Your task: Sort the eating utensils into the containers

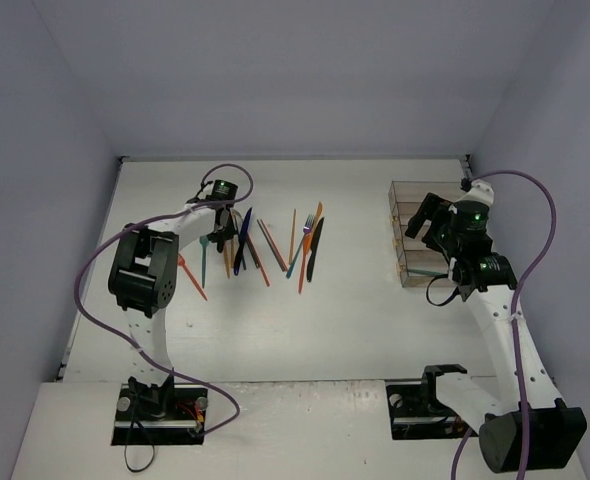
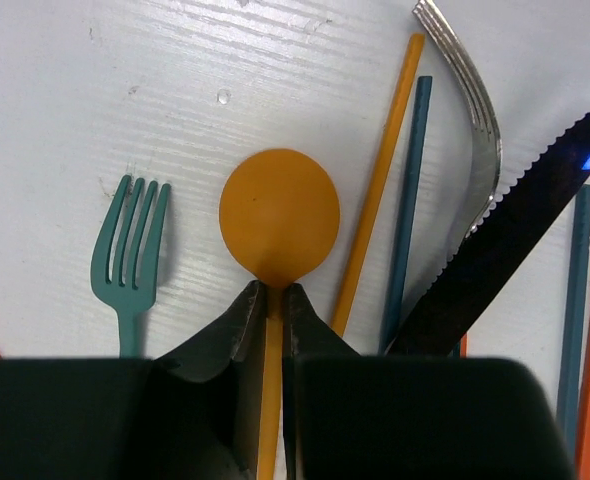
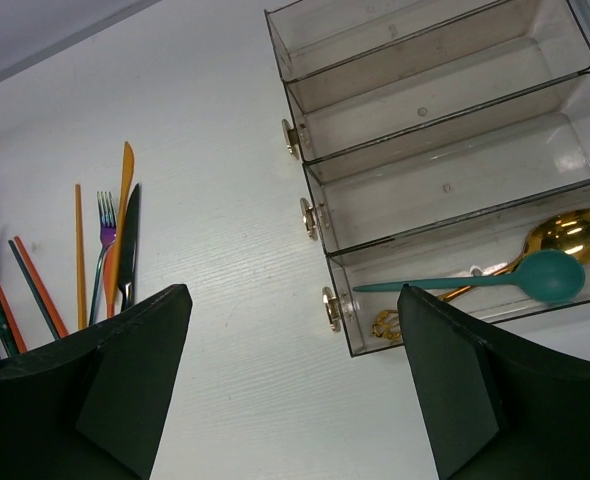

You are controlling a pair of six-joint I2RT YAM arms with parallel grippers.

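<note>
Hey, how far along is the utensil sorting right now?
Barely started. Done: a teal spoon and a gold spoon lie in the end bin. In hand: the left gripper is shut on the orange spoon at its handle. Left: the remaining utensils spread on the table.

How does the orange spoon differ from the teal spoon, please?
The orange spoon lies on the table; the teal spoon rests in the end bin with a gold spoon. The left gripper pinches the orange spoon's handle; nothing holds the teal spoon. Both have slim handles.
</note>
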